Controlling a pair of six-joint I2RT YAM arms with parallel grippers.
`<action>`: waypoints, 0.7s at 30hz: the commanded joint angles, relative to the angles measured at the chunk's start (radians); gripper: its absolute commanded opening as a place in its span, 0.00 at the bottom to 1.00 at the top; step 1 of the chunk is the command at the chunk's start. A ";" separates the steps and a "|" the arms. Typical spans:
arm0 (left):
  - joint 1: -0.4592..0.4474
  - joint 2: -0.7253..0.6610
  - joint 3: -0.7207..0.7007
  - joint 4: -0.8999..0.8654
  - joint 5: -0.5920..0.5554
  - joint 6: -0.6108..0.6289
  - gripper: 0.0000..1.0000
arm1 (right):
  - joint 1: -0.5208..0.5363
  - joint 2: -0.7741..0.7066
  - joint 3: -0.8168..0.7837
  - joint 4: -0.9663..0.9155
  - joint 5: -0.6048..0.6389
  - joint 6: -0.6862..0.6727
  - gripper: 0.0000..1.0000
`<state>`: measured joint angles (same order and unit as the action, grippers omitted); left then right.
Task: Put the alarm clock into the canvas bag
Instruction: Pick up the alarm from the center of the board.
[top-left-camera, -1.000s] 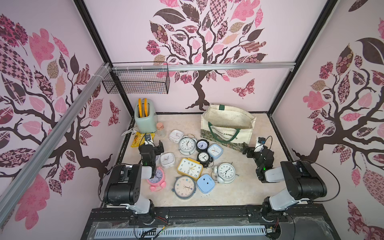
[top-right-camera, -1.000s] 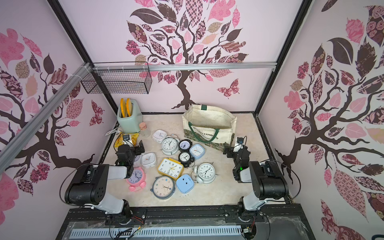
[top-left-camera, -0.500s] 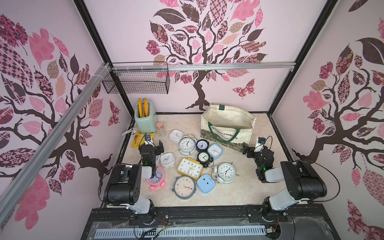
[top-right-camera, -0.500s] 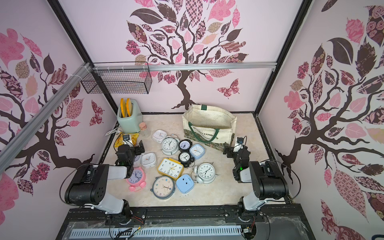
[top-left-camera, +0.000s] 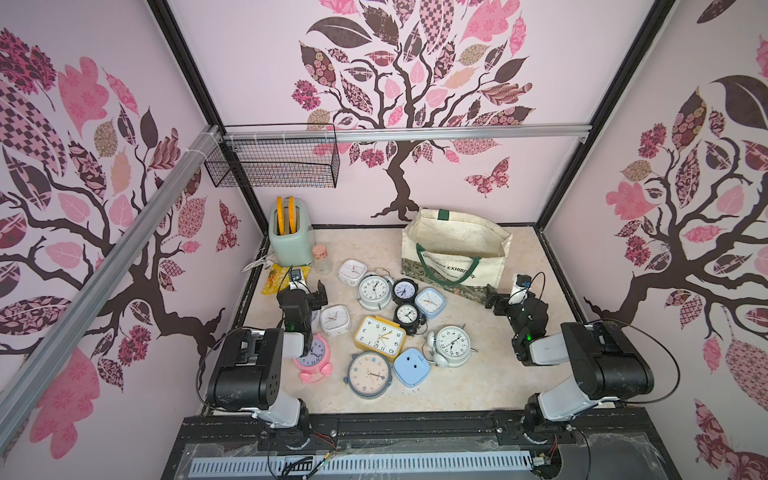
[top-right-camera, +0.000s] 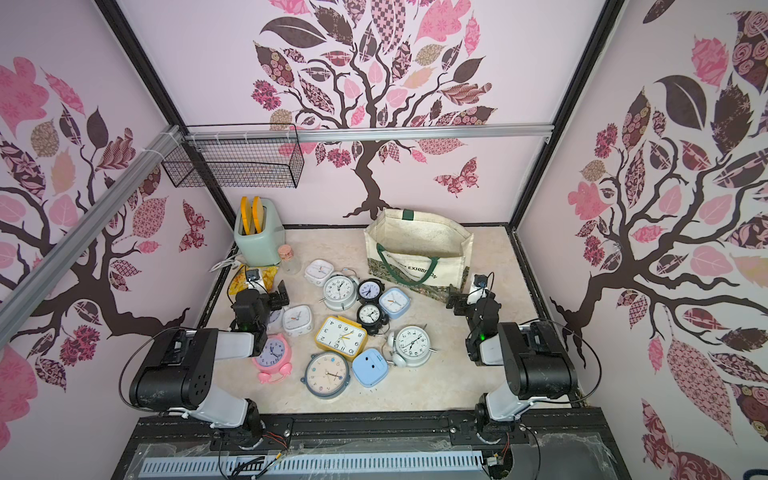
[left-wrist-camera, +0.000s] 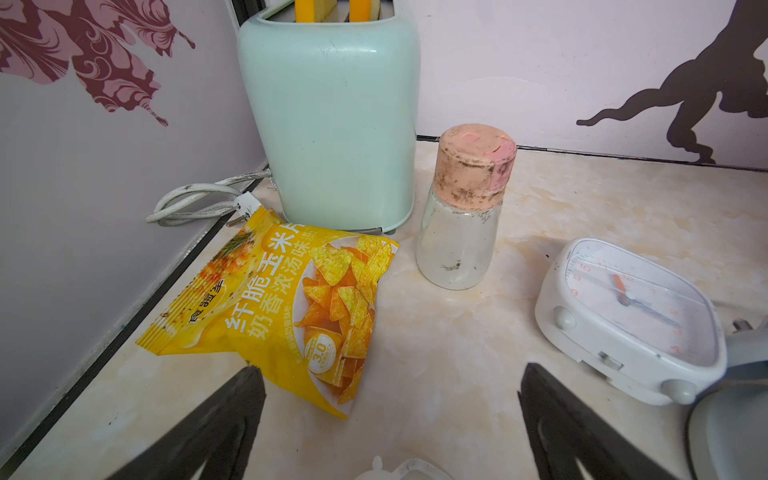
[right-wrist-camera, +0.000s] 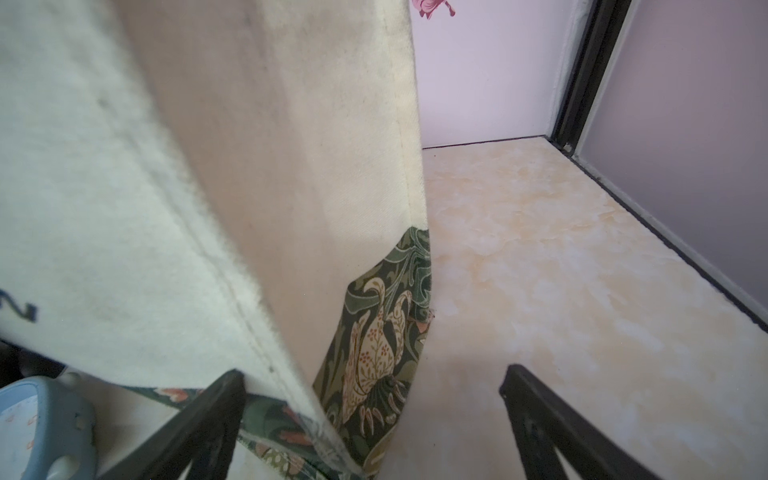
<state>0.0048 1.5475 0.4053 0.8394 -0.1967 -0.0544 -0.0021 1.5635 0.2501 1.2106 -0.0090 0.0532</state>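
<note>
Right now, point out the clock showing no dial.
The light-blue square clock beside the big round grey clock: blank blue side up, others show dials.

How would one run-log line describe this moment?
left gripper open, empty | right gripper open, near canvas bag | alarm clocks on table

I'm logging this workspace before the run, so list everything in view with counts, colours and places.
alarm clocks: at least eleven; white, black, blue, yellow, pink, grey; clustered mid-table
canvas bag: one; cream, green handles and patterned band; standing open, back right
toaster: one; mint green; back left corner
toast slices: two; orange; in the toaster slots
jar: one; clear, pink lid; beside the toaster
snack packet: one; yellow; in front of the toaster
wire basket: one; black; hung high, back left
table: one; cream marbled
left gripper: open; near the snack packet
right gripper: open; at the bag's lower corner
</note>
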 joint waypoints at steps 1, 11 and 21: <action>-0.012 -0.053 0.028 -0.097 -0.053 0.004 0.98 | -0.009 -0.082 -0.058 0.072 0.131 0.055 1.00; -0.016 -0.350 0.244 -0.835 -0.139 -0.261 0.98 | -0.008 -0.330 0.112 -0.507 0.332 0.459 1.00; -0.046 -0.483 0.453 -1.493 -0.114 -0.582 0.98 | -0.033 -0.423 0.272 -0.970 0.087 0.880 1.00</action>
<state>-0.0292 1.0710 0.7773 -0.3779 -0.3229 -0.5117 -0.0265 1.1900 0.4808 0.4202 0.1837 0.7841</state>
